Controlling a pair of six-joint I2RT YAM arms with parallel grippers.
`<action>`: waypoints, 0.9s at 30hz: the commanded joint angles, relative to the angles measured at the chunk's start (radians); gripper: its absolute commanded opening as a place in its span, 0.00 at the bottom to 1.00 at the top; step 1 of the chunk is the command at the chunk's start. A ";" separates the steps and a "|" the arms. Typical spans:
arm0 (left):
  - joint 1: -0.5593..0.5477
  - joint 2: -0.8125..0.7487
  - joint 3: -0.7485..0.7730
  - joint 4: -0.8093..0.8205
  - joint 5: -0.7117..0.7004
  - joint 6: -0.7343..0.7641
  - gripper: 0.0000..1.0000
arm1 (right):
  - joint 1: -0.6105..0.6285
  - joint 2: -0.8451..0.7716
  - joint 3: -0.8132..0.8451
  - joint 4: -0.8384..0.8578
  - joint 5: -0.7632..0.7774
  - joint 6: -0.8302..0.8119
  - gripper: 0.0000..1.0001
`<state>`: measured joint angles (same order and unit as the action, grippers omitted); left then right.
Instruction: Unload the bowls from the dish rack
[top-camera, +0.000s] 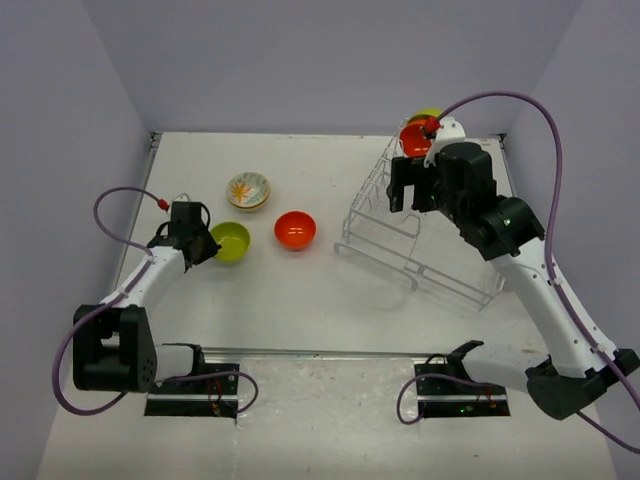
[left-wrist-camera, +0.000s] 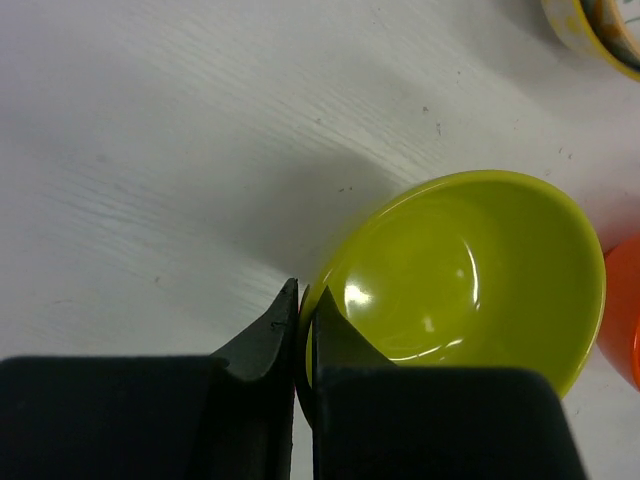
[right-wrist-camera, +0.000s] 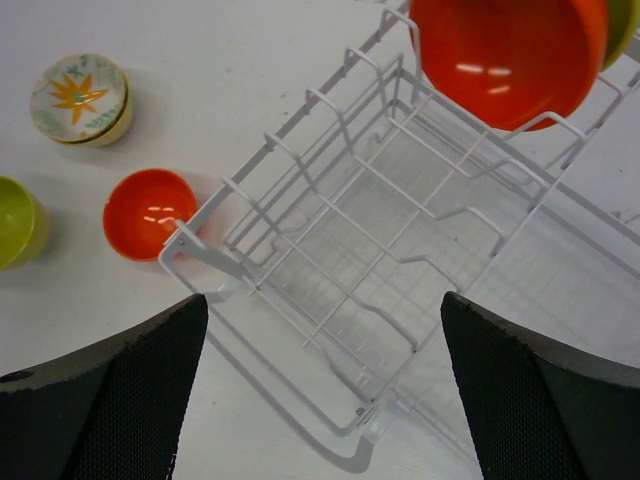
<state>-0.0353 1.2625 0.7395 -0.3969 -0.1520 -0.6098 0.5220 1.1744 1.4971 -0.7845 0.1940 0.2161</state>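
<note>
The white wire dish rack (top-camera: 392, 243) stands at the right and fills the right wrist view (right-wrist-camera: 262, 145). An orange-red bowl (top-camera: 413, 140) stands upright in its far slots, also in the right wrist view (right-wrist-camera: 505, 55), with a lime-green bowl (top-camera: 428, 114) behind it. My right gripper (top-camera: 410, 190) is open and empty above the rack (right-wrist-camera: 320, 300). On the table at the left lie a patterned cream bowl (top-camera: 249, 190), an orange-red bowl (top-camera: 295, 229) and a lime-green bowl (top-camera: 232, 242). My left gripper (left-wrist-camera: 305, 295) is shut on the near rim of this lime-green bowl (left-wrist-camera: 470, 280).
The table is walled by pale panels at the left, back and right. The rack's lower flat wire section (top-camera: 455, 280) reaches toward the front right. Purple cables loop off both arms.
</note>
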 joint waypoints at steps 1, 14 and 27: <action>0.003 0.053 -0.017 0.171 0.094 -0.028 0.00 | -0.027 0.031 0.034 0.031 0.114 -0.060 0.99; 0.003 0.065 -0.017 0.165 0.131 -0.002 0.59 | -0.028 0.076 0.110 0.042 0.223 -0.224 0.99; -0.034 -0.549 0.268 -0.296 0.160 0.183 1.00 | -0.046 0.370 0.305 0.214 0.542 -0.604 0.67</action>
<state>-0.0662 0.7448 0.9337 -0.5297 -0.0029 -0.5209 0.4831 1.4799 1.7397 -0.6342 0.6346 -0.2657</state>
